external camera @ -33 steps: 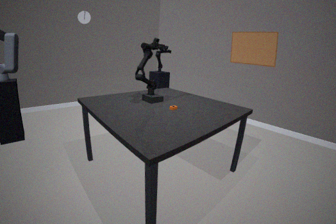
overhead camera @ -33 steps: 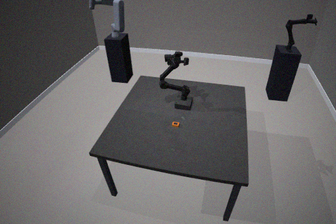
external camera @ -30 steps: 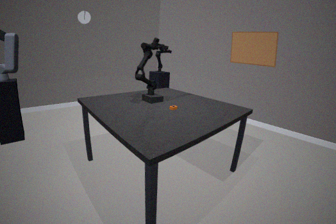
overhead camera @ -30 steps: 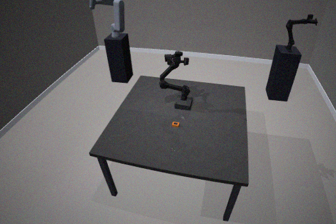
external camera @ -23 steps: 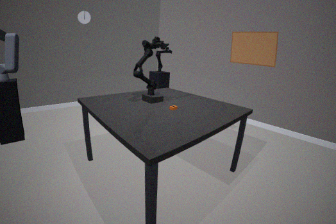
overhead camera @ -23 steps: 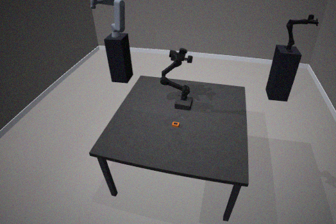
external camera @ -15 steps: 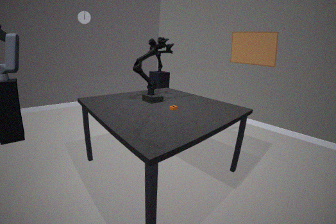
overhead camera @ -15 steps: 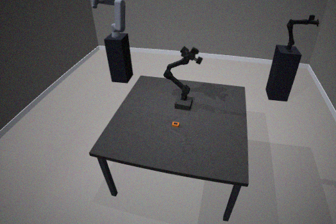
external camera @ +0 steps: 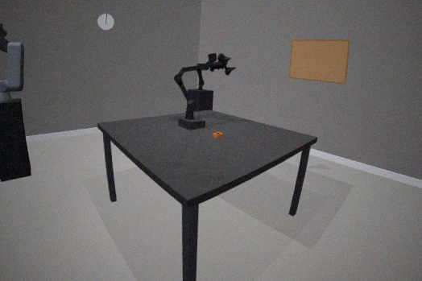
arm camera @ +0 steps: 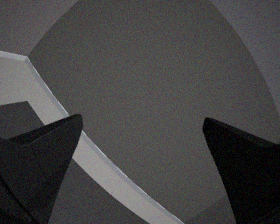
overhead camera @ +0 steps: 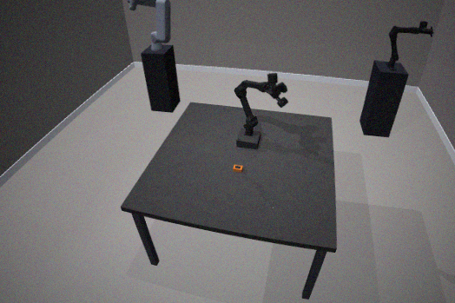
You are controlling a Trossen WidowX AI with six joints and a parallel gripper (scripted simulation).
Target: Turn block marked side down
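A small orange block (overhead camera: 234,169) (external camera: 216,136) lies on the dark table (overhead camera: 195,199) (external camera: 161,152), in front of the arm's base. Its top face shows a dark rectangular mark, so the marked side faces up. My gripper (overhead camera: 285,95) (external camera: 231,64) (arm camera: 144,122) is open and empty. It is high above the table, to the right of the block in the top and exterior views. The wrist view shows both fingers wide apart with only wall and floor beyond them; the block is not in that view.
The arm's base (overhead camera: 248,139) (external camera: 192,123) stands on the table behind the block. A grey arm on a black pedestal (overhead camera: 161,82) and a dark arm on another pedestal (overhead camera: 384,101) stand on the floor away from the table.
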